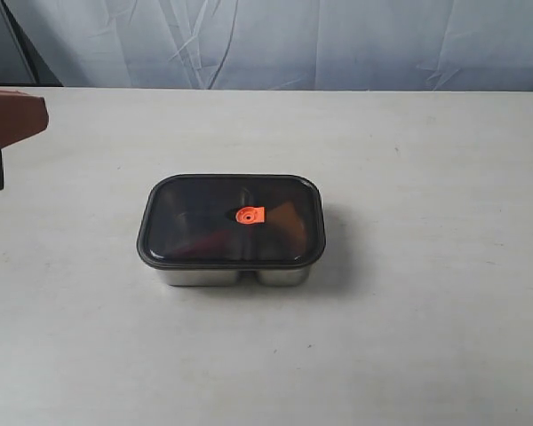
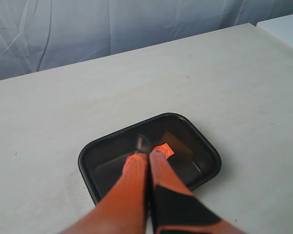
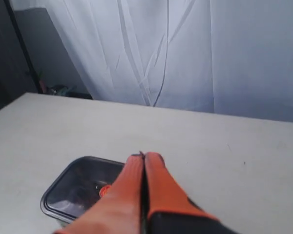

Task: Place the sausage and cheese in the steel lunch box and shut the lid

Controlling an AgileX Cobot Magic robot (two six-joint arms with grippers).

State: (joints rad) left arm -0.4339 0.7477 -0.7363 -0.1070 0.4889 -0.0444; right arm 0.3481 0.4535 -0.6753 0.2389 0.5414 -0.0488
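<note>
My left gripper point(image 2: 149, 152) and right gripper point(image 3: 143, 157) are closed, empty; the lid point(image 1: 195, 213) sits flat and closed on the steel lunch box point(image 1: 204, 276).

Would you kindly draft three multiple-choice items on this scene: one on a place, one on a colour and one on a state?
1. Where is the lid?
A. seated on the steel lunch box
B. upside down beside it
C. lifted in a tool

2. What colour is the valve tab at the lid's centre?
A. blue
B. orange-red
C. green

3. How is the left tool?
A. wide open
B. shut on the lid's edge
C. shut, holding nothing

Answers:
1 A: the dark rim covers the box all round.
2 B: it stands out bright orange-red against the smoky lid.
3 C: the two fingers meet with nothing between them.
</note>
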